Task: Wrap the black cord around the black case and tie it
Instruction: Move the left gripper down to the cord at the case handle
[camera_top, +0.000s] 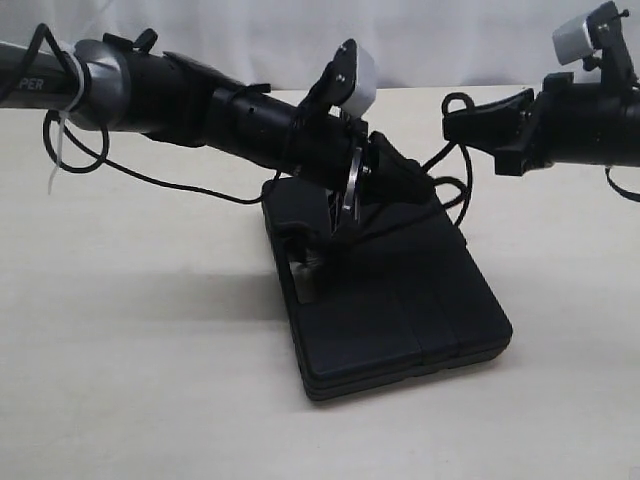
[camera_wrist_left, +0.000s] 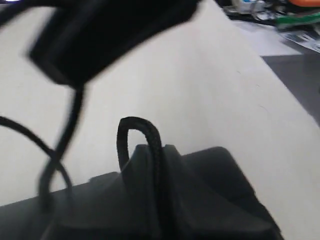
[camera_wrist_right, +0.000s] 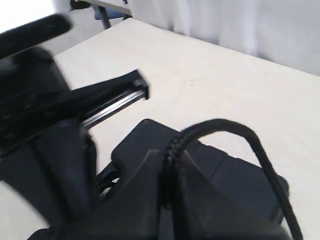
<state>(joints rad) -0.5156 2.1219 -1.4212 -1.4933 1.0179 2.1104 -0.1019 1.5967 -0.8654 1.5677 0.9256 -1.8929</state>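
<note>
The black case lies flat on the table, closest to us, with its handle slot on its 9 o'clock side. Just past it, at the 12 o'clock end of the case, the left gripper hangs high over the top. Its fingers are pressed together and pinch the black cord, and a small loop pokes out past the tips. A bit farther back, at 2 o'clock from the case, the right gripper is up in the air. Its fingers are pressed together on the cord too, and the cord bends away in a big curve. I think the step now is pulling the cord snug to tie it. To do that well, both grippers should hold tight, pull apart slowly and evenly, and keep the cord low so it cannot slip off the end of the case. The left arm hides the far part of the case, so I cannot tell if the cord goes all the way around or if a knot has begun. Both wrist views are blurry.
</note>
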